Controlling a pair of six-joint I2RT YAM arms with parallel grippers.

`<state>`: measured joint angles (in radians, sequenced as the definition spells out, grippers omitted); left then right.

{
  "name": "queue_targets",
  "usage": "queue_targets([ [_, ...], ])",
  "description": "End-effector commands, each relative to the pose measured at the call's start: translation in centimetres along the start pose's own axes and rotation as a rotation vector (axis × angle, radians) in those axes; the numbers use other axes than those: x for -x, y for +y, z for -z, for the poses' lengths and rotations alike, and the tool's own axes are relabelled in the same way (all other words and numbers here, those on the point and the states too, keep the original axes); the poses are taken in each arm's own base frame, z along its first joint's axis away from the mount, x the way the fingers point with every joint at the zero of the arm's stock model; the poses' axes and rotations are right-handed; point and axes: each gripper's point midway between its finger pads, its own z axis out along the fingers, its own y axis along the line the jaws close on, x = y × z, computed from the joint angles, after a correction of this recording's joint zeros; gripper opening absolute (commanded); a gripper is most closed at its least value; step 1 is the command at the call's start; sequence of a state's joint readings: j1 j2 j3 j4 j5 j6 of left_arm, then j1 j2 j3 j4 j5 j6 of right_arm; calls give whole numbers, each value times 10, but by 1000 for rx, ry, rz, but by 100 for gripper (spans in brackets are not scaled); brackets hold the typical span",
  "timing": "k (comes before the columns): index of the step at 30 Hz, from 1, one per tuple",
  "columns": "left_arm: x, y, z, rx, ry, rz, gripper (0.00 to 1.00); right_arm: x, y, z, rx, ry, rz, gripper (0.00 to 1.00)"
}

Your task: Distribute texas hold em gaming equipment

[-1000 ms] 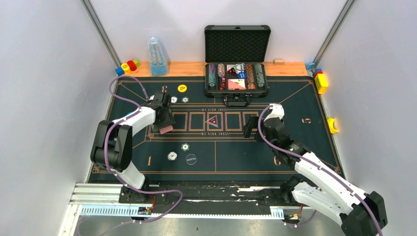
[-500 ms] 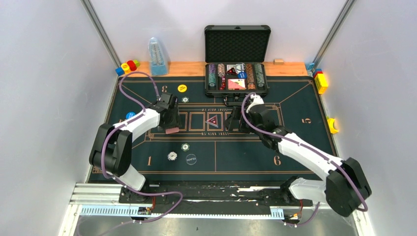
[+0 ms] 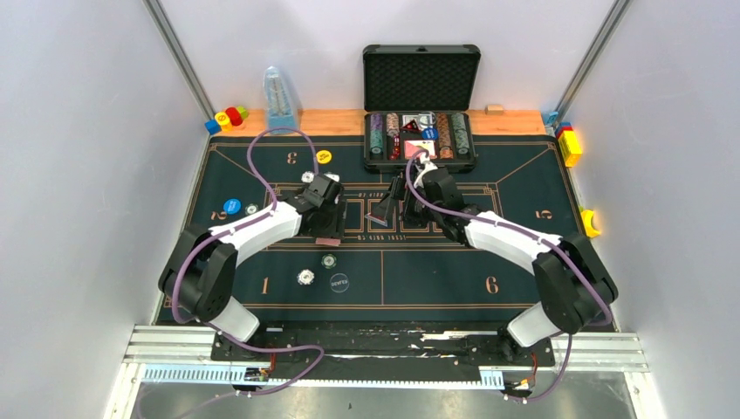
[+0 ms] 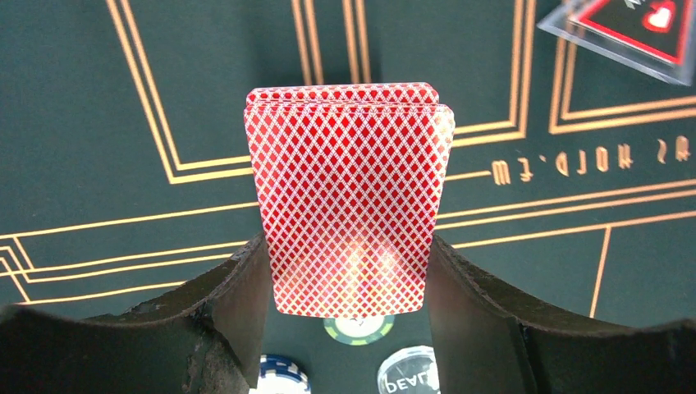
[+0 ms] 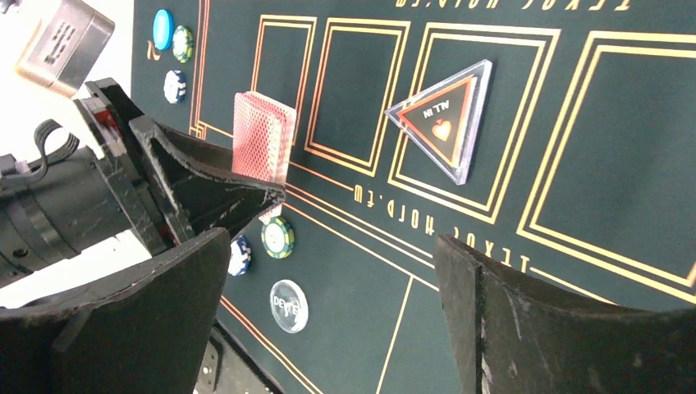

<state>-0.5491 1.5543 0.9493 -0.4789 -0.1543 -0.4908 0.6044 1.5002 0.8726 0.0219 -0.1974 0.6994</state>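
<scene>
The job looks partly done. On the green mat (image 3: 436, 271), the places from 7 to 11 o'clock already have pieces. A green chip (image 3: 328, 260), a white chip (image 3: 304, 277) and the dealer button (image 3: 339, 283) lie by the 1. A blue disc (image 3: 231, 207) and two chips (image 3: 251, 209) lie at 9 o'clock. A yellow disc (image 3: 324, 157) and two chips (image 3: 308, 176) lie by the 3. By the 5 and the 6, from 3 to 5 o'clock, no chips or discs show, so that side seems left to do. No single card lies dealt on the mat either.

The left gripper (image 3: 330, 227) is clamped on the deck of cards (image 4: 349, 197), red backs toward its camera, lifted off the mat near the left end of the row of card boxes. The right gripper (image 3: 390, 203) hangs with its jaws spread wide and nothing between them, just above the clear triangular marker (image 5: 441, 123) at the middle of that row. It looks placed to take a card from the deck, though that is only a guess.

The black case (image 3: 421, 166) stands open at 12 o'clock, lid upright. Rows of stacked chips fill both sides. The middle holds what looks like more pink cards and a small blue disc, the rest too small to tell.
</scene>
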Motion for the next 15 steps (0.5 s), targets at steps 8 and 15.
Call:
queue_targets([
  [8, 6, -66, 49, -248, -101, -180, 0, -9, 25, -12, 234, 93, -99, 93],
  [15, -3, -84, 64, -320, -98, -212, 0, -20, 36, -11, 384, 155, -148, 88],
])
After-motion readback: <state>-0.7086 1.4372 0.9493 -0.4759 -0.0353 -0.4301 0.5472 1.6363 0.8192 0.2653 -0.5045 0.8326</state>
